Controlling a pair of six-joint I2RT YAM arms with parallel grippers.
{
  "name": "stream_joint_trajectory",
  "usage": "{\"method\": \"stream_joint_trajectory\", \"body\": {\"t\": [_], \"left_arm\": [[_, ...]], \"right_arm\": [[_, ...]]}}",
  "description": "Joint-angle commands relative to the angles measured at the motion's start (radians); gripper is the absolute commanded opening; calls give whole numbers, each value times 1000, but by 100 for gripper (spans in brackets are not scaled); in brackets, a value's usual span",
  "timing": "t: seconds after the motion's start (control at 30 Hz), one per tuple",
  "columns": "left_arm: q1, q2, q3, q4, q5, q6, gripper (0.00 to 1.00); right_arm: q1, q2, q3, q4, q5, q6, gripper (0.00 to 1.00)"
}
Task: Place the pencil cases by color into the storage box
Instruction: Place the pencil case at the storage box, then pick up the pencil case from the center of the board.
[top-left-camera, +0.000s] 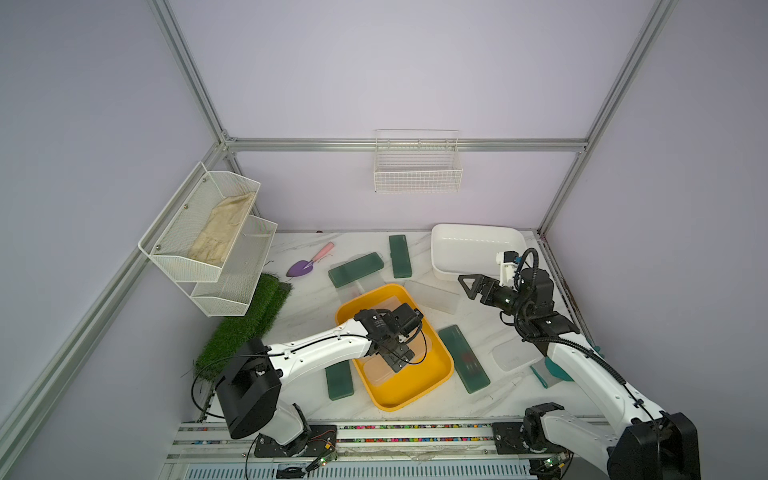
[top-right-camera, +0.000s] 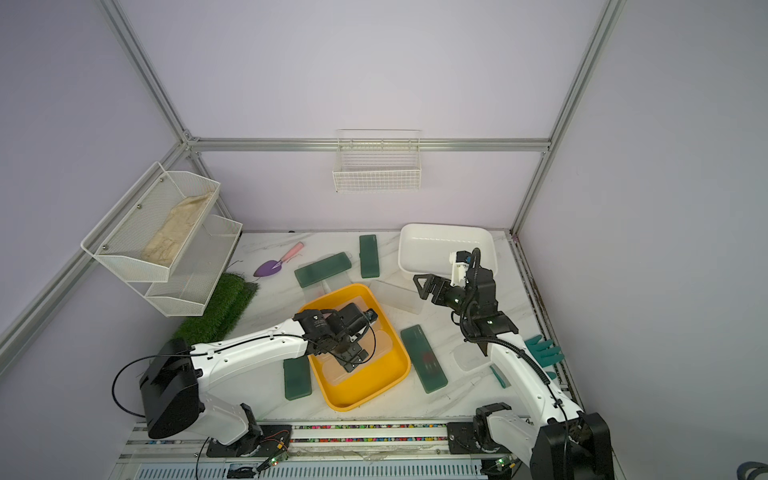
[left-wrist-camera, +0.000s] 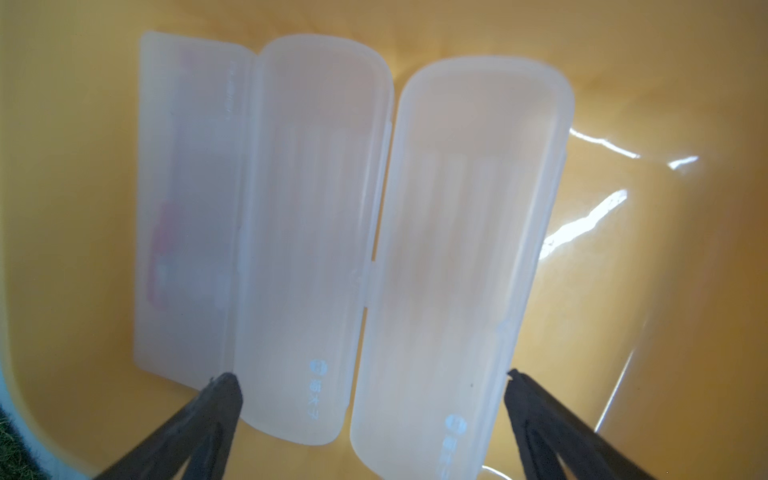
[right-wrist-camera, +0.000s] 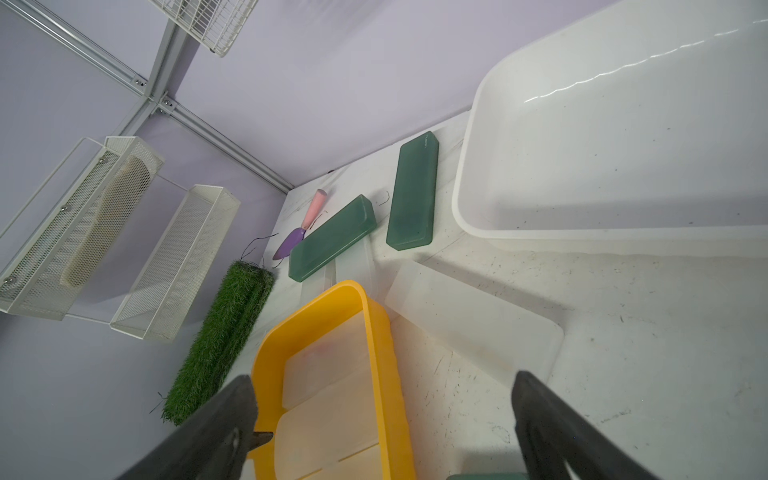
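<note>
My left hand (left-wrist-camera: 370, 378), released, hangs over frosted cases (left-wrist-camera: 316, 232) in the yellow box (left-wrist-camera: 665, 291). My right hand (right-wrist-camera: 384, 376) is released, empty.

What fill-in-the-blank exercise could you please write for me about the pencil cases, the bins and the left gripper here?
The left gripper, above the yellow plastic bin, is ____ and holds nothing.
____ dark green translucent pencil cases lie on the marble table.
The white plastic bin holds ____ pencil cases.
Missing words: open; four; no.
</note>
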Motion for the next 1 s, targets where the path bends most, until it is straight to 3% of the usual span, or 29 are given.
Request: {"method": "stream_joint_trajectory", "body": {"t": [0.0, 0.4, 0.77, 0.97], "left_arm": [[12, -66, 29, 94, 47, -50, 100], [16, -162, -1, 226, 180, -167, 100], [16, -231, -194, 424, 139, -348, 100], [-20, -230, -264, 503, 123, -356, 100]], "right_arm": [[-4, 4, 26, -27, 33, 7, 97], [-3, -15, 67, -192, 155, 115, 97], [-7, 4, 108, -434, 284, 265, 97], [-9, 32, 147, -594, 353, 326, 97]]}}
